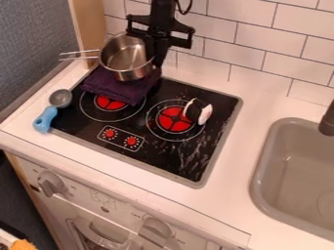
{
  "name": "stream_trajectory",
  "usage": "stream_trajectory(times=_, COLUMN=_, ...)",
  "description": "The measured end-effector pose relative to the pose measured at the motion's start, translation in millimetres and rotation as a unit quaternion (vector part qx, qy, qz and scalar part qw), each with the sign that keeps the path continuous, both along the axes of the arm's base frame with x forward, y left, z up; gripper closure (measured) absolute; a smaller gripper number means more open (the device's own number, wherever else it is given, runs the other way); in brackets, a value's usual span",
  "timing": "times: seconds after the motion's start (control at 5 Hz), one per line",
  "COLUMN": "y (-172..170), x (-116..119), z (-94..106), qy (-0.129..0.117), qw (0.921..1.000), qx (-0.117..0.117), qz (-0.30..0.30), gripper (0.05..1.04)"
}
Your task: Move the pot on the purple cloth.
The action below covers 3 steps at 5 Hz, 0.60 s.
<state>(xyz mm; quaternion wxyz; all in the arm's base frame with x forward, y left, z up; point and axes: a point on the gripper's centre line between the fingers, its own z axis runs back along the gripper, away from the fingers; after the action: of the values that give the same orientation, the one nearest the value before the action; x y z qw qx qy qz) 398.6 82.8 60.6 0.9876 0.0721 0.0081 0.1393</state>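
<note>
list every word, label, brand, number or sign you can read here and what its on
No text can be read.
Cooktop: small white marks around the red dials, too small to read.
Oven front: faint marks near the knobs, too small and blurred to read.

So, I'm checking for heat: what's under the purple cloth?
The black stovetop and a red burner, partly peeking out; anything further under the cloth is covered.
</note>
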Motion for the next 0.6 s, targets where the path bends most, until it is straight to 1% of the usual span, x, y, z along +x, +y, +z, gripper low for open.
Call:
stream_trajectory(times=0.2, y=-1.0, x=-0.6, z=-2.2, qy=-0.002, qw=1.0000, qx=-0.007, qz=0.001, gripper=0.954)
stream_trajectory(times=0.4, y=-2.0, x=-6.5, z=-9.8, qy=0.004, qw=0.9999, qx=-0.012, qz=-0.005, gripper=0.784)
stream_trajectory(times=0.6, y=-4.2, x=-9.4, z=10.3, qy=-0.025, qw=0.9994, qx=-0.011, qz=-0.021, gripper=0.471)
